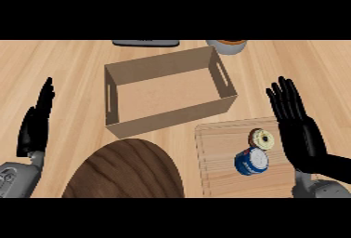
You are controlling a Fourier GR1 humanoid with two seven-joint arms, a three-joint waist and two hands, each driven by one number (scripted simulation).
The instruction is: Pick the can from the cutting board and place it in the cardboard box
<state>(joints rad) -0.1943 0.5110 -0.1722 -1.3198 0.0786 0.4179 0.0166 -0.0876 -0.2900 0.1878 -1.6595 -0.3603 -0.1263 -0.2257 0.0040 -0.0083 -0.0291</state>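
A blue can (251,161) with a white top lies on the light wooden cutting board (219,176) at the lower right. A small round beige item (261,138) sits just above the can on the same board. The open cardboard box (166,118) stands in the middle of the counter, up and left of the board, and nothing shows inside it. My right hand (299,130) is open with fingers straight, just right of the can and apart from it. My left hand (36,122) is open at the left edge, fingers up, resting.
A dark wooden oval board (126,172) lies at the bottom centre, below the box. A dark flat object (145,43) and a grey round container (227,45) sit at the counter's far edge behind the box.
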